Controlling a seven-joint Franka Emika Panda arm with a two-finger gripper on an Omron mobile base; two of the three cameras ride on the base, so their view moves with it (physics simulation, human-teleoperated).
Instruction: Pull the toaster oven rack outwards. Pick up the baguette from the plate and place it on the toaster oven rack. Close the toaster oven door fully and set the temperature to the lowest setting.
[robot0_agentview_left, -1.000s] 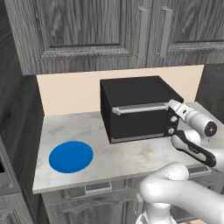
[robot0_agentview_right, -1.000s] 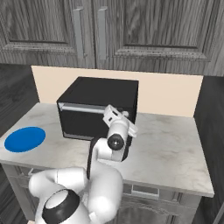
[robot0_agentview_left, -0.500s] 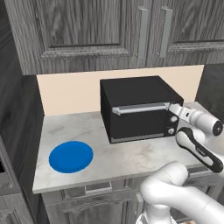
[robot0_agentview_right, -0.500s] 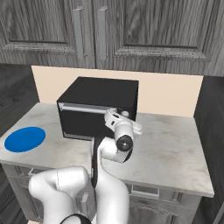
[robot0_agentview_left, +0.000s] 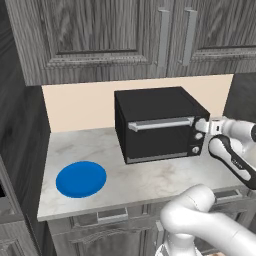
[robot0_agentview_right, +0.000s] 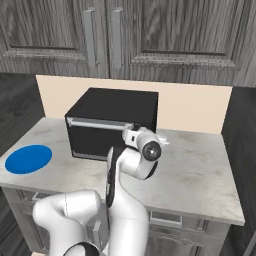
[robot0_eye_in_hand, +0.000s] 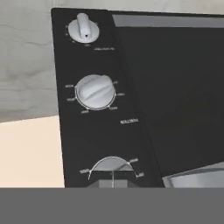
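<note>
The toaster oven (robot0_agentview_left: 159, 125), a boxy matt-black appliance, is shown standing on the pale marbled table (robot0_agentview_left: 90, 150) against a beige backsplash, beneath grey wood-grain cabinets (robot0_agentview_left: 100, 35). The toaster oven door (robot0_agentview_left: 157, 135) is seen shut, its brushed silver bar handle (robot0_agentview_left: 160, 123) lying along the upper edge; the rack and the baguette are presumably enclosed behind it. The flat, round, bright blue plate (robot0_agentview_left: 81, 178) is left bare, well apart from the oven near the table's front corner. The gripper (robot0_agentview_left: 202, 125) is brought against the column of knobs on the oven's control strip, a position judged to serve the temperature setting, the last step of the task. In the hand view the jaws are seen drawn fully together at the nearest knob (robot0_eye_in_hand: 111, 168), with nothing pinched between them, though the contact itself is cut off at the frame's edge. Two further ribbed silver knobs (robot0_eye_in_hand: 95, 91) are ranged beyond it, ringed by fine white scale marks.
</note>
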